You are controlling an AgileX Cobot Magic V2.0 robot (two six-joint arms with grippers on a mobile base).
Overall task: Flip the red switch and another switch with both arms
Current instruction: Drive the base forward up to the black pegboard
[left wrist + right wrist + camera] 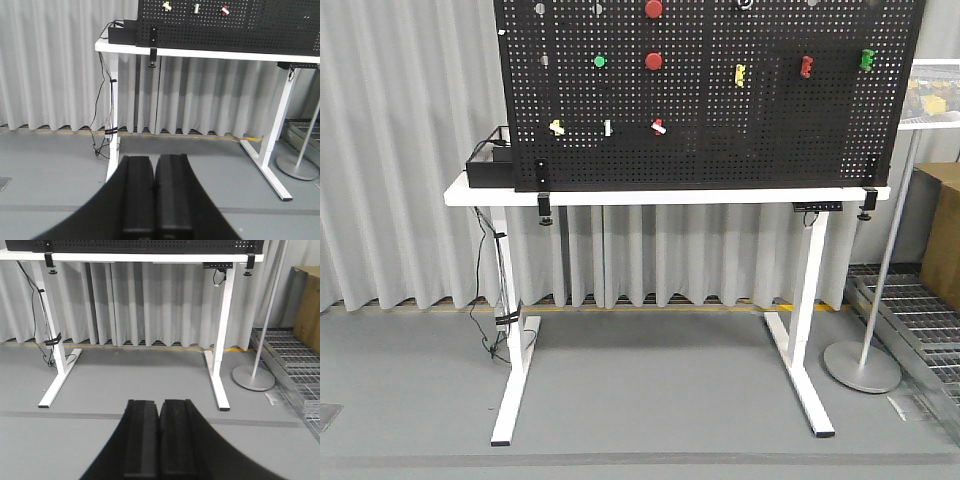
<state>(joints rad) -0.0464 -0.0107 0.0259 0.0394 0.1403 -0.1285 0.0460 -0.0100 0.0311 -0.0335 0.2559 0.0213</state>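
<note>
Your left gripper [155, 196] had its two black fingers pressed together and held nothing, and your right gripper [160, 437] was the same. Both hung low over the grey floor [50, 165], well apart from the black perforated board [720, 150] standing on the white table [670, 196]. From the left gripper, the tiny pale yellow toggle switch [166, 5] lay far ahead and high up. The tiny red toggle switch [225, 9] sat on the same row, further right. The right wrist view showed no switch. I judge the red one suited your right arm.
</note>
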